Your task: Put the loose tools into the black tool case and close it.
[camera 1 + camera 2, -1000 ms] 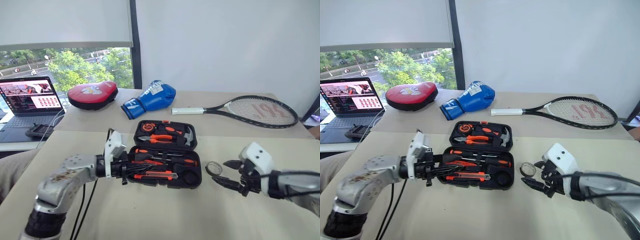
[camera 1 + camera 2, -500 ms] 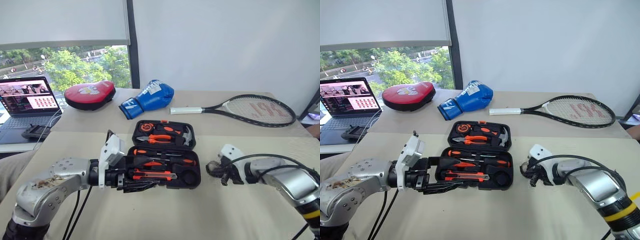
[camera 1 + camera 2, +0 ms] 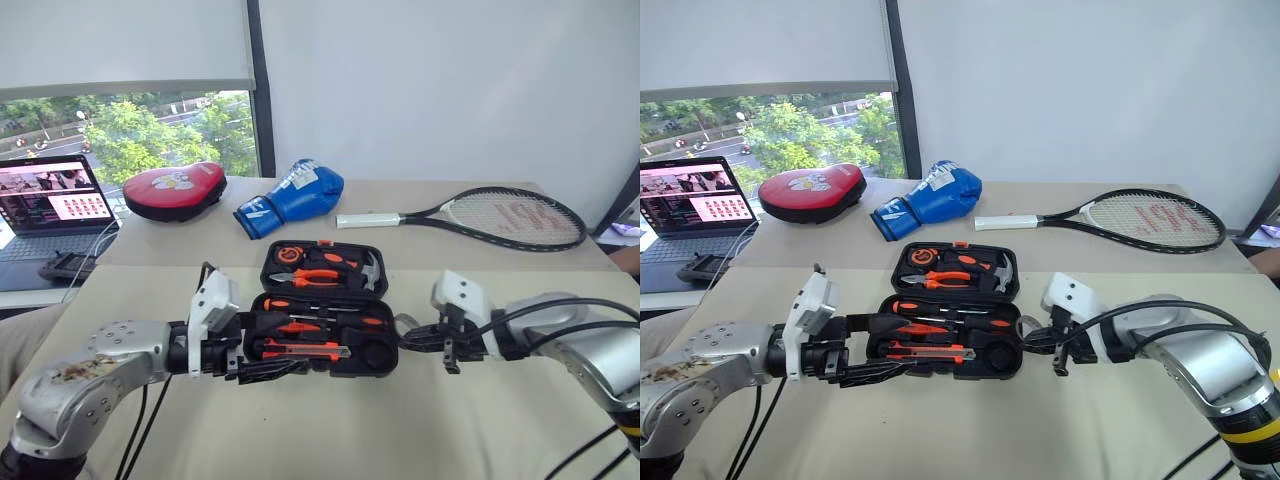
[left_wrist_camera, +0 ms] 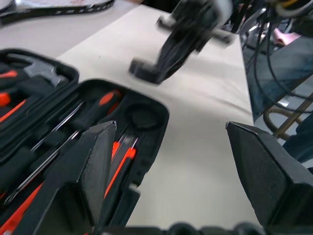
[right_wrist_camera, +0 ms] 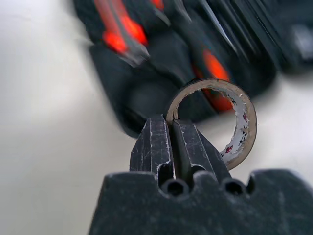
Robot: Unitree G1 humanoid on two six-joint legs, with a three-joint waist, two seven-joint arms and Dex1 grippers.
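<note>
At frame centre the flat black plastic clamshell tool case (image 3: pixel 322 320) lies open on the beige worktop (image 3: pixel 330 430), its moulded slots holding orange-handled tools. The right pincer (image 5: pixel 172 132) pinches the small grey tape roll (image 5: pixel 238 128) beside the case's right edge; the left pincer (image 3: pixel 268 368) is spread at its lower-left corner.

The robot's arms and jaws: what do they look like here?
Both arms are silver metal; the left arm is scuffed with brownish marks. Each wrist carries a white block. Black cables loop over the right arm. The left gripper and right gripper have black jaws.

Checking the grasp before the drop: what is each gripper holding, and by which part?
The right gripper pinches the tape roll by its rim wall, one finger inside the ring. The left gripper is open, holding nothing.
</note>
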